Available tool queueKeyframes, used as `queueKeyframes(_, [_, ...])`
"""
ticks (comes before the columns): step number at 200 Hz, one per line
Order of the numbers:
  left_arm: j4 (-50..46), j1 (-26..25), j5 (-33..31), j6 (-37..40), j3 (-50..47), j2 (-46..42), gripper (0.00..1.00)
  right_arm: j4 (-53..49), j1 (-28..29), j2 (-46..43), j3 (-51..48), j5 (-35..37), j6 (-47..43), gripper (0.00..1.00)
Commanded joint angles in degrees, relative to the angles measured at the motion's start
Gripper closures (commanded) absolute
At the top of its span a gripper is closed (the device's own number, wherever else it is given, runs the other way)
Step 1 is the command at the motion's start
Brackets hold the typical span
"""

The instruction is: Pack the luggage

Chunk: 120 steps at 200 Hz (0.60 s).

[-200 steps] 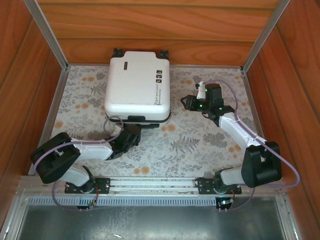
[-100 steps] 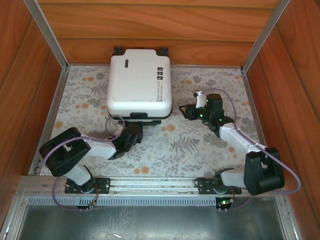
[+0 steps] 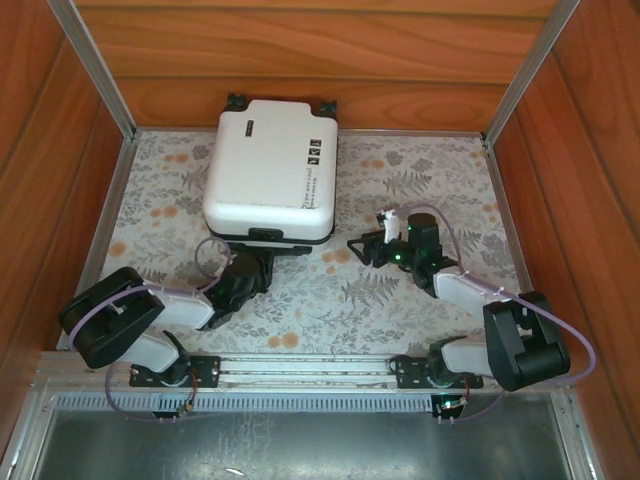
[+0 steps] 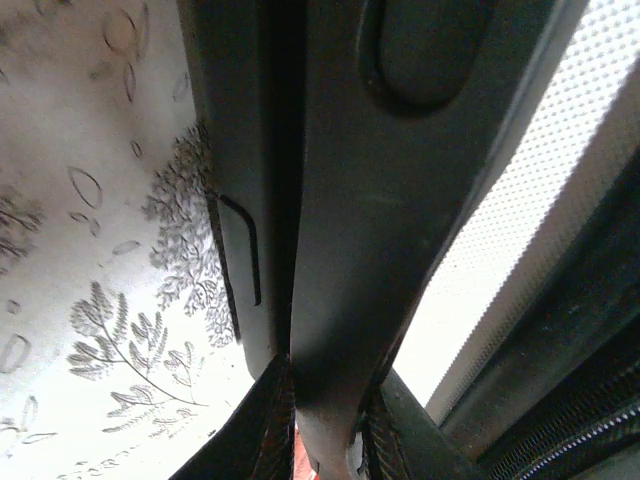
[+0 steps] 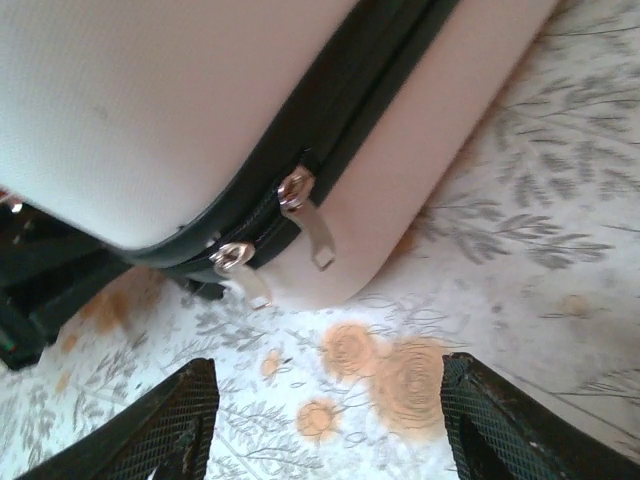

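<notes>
Here, closed white luggage (image 3: 270, 170), black zipper seam (image 5: 362, 98), two silver pulls (image 5: 303, 208)

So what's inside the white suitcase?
You can't see inside. The suitcase lies shut on the flowery table, white side up. Its black zipper looks closed, with two silver pulls side by side. Anything packed is hidden under the white top.

From above we get soft, even light, warmed by the wood walls (image 3: 320, 50). The luggage (image 3: 270, 175) is bright yet keeps its detail, and it throws a faint shadow on its near side. At the left wrist the picture is dim and backlit: the handle (image 4: 400, 200) is a dark blur and the white shell (image 4: 545, 190) glares. At the right wrist all is bright, the shell looks washed out, and the zip pulls (image 5: 305, 215) glint.
</notes>
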Motion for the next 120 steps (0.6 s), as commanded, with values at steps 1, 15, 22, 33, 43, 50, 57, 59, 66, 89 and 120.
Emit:
queueKeyframes(1, [-17.6,2.4,-2.0,1.1,-5.6,1.5,1.0,3.7,5.1,0.9,-0.3,2.1,-6.4,0.36])
queueKeyframes(15, [-17.9,2.9,-1.8,1.8,-5.6,0.9,1.0,6.5,7.9,2.4,-1.0,4.6,-7.5,0.36])
queueKeyframes(22, [-18.0,3.0,-1.8,1.9,-5.7,0.7,1.0,9.1,8.9,3.4,-1.7,5.4,-7.4,0.36])
queueKeyframes(33, [-18.1,3.2,-1.7,2.0,-5.9,0.5,1.0,12.4,9.9,4.7,-2.3,5.9,-6.9,0.36])
queueKeyframes(43, [-18.2,3.3,-1.7,2.0,-6.1,0.3,1.0,14.6,10.9,5.6,-2.7,6.4,-6.8,0.36])
queueKeyframes(50, [-18.3,3.4,-1.7,2.0,-6.3,0.1,1.0,15.4,11.7,6.2,-2.7,6.8,-7.2,0.36])
queueKeyframes(57, [-18.4,3.4,-1.7,2.1,-6.5,-0.1,1.0,15.7,12.6,6.5,-2.6,7.4,-7.6,0.36])
queueKeyframes(59, [-18.4,3.5,-1.8,2.1,-6.6,-0.2,1.0,15.8,12.8,6.7,-2.6,7.7,-7.7,0.36])
queueKeyframes(66, [-18.5,3.5,-1.9,2.2,-6.7,-0.3,1.0,16.0,13.5,7.2,-2.3,8.5,-8.0,0.36])
queueKeyframes(89, [-19.0,3.6,-2.3,2.3,-7.2,-1.0,1.0,16.2,14.8,9.2,-1.0,11.0,-7.8,0.37])
queueKeyframes(120, [-19.7,3.6,-2.5,2.5,-7.5,-1.3,1.0,18.7,15.9,12.0,0.5,12.1,-7.2,0.41])
